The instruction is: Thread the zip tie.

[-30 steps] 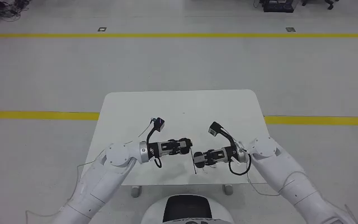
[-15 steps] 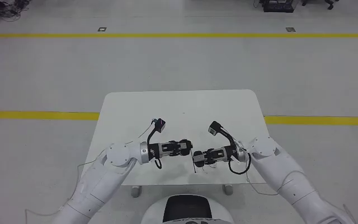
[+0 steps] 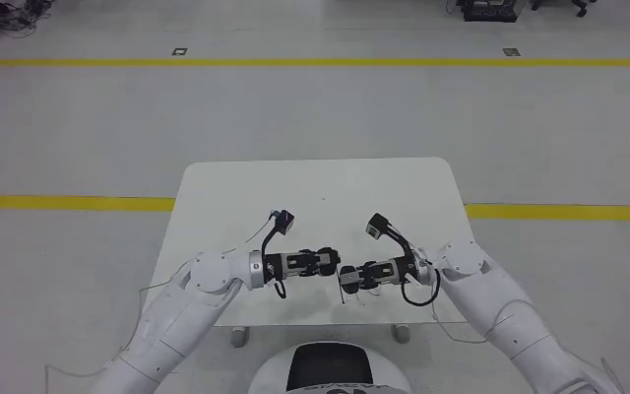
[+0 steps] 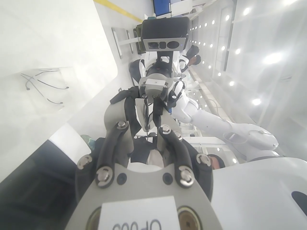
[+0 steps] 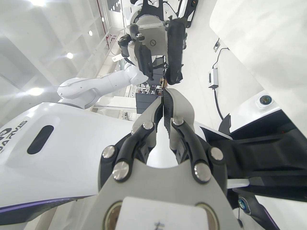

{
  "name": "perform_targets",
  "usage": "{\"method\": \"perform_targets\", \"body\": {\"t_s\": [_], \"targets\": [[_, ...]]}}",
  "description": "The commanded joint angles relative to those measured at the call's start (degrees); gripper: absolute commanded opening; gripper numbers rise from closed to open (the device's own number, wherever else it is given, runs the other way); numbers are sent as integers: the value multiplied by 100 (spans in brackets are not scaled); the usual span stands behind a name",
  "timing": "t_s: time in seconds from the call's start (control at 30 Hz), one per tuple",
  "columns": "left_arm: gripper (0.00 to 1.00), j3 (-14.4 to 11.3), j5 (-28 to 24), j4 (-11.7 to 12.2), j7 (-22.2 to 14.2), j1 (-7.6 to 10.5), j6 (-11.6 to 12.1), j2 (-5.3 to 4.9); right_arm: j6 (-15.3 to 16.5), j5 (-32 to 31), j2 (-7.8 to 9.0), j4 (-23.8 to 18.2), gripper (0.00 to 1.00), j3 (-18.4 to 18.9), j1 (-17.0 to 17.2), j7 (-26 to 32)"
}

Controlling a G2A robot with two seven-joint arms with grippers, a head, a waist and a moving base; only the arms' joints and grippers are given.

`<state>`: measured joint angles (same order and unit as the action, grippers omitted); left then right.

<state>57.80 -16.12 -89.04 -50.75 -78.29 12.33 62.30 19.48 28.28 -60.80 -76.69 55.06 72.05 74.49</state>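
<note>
right gripper (image 5: 163,96): pinched closed on black zip tie (image 4: 145,117)
left gripper (image 5: 162,78): fingers apart, tips just beside right gripper's

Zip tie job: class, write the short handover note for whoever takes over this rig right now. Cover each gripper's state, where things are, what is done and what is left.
Left gripper: open, holding nothing, tip to tip with the right one over the near part of the table.
Right gripper: shut on the zip tie, a thin dark strip at its tips.
Done: tie lifted off the table, held between the arms.
Left: no closed loop shows; the free end probably needs gripping and feeding through the head.
Spare ties lie on the table.
</note>
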Motion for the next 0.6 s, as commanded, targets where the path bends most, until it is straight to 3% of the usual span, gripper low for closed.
{"method": "perform_targets", "body": {"t_s": [0.0, 0.27, 0.47, 0.57], "targets": [[14, -16, 2, 8, 6, 11, 4, -5, 0, 5, -9, 17, 0, -6, -3, 3], [14, -69, -33, 27, -9, 38, 20, -30, 0, 6, -51, 97, 0, -55, -50, 3], [0, -106, -45, 31, -16, 50, 27, -51, 0, 8, -73, 135, 0, -70, -67, -13], [0, -123, -56, 34, -14, 57, 33, -60, 0, 0, -80, 145, 0, -68, -66, -30]]}}
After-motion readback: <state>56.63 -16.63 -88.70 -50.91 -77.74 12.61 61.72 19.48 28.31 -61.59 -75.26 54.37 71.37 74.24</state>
